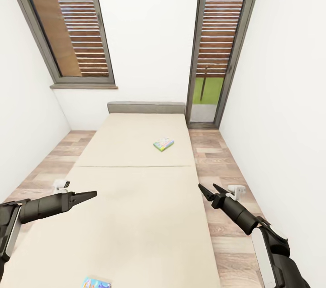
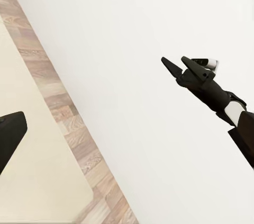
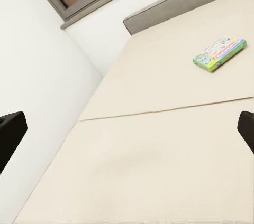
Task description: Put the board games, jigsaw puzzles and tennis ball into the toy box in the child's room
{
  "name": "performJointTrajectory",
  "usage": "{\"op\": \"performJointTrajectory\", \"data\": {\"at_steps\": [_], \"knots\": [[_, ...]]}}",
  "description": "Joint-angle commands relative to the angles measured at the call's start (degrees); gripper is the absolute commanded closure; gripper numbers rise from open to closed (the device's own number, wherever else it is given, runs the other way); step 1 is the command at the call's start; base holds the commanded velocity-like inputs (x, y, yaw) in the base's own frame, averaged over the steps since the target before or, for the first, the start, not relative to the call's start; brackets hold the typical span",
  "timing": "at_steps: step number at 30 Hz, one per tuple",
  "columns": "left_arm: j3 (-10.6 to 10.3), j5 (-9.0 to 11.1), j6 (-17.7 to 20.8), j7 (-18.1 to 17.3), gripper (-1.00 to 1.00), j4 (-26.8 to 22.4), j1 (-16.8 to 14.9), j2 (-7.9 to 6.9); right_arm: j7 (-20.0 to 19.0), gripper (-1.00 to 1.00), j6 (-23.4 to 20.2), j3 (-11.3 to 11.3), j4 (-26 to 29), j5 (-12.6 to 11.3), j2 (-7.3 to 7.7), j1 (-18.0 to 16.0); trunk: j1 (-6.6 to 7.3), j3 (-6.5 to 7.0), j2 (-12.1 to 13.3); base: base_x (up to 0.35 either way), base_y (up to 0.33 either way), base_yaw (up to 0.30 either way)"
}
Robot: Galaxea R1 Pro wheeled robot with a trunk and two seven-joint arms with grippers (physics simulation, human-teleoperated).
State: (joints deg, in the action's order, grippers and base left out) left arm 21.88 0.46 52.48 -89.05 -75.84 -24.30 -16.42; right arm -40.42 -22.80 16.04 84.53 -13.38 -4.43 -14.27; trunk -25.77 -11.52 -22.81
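Observation:
The bed (image 1: 136, 215) with its beige cover and low grey headboard (image 1: 146, 107) lies straight ahead. One board game (image 1: 163, 144), pale with a green edge, rests on the far half of the mattress, also seen as the board game (image 3: 219, 53) in the right wrist view. A second, blue-topped board game (image 1: 96, 283) peeks in at the near edge of the bed. My left gripper (image 1: 93, 194) hovers over the bed's left side, open and empty. My right gripper (image 1: 207, 185) hangs at the bed's right edge, open and empty, fingers (image 3: 10, 134) spread wide.
White walls close in on both sides. Strips of wood-plank floor (image 1: 217, 161) run along each side of the bed. Tall grey-framed windows (image 1: 68, 25) stand behind the headboard. Small white cameras (image 1: 236, 190) sit on my grippers.

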Motion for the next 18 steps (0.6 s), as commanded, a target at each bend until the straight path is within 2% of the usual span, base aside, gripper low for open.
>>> {"op": "performJointTrajectory", "data": {"at_steps": [1,18], "knots": [[0.00,-0.08,0.61,-0.26,-1.00,-0.01,-0.04,-0.01,-0.18,-1.00,-0.50,0.14,0.02,-0.42,-0.06,-0.06,-0.02,-0.02,-0.11,-0.153,0.000,0.031],[0.00,-0.10,0.61,-0.32,-1.00,-0.01,-0.04,-0.01,-0.18,-1.00,-0.50,0.13,0.02,-0.41,-0.05,-0.06,-0.02,1.60,-0.11,-0.020,0.000,0.065]]}}
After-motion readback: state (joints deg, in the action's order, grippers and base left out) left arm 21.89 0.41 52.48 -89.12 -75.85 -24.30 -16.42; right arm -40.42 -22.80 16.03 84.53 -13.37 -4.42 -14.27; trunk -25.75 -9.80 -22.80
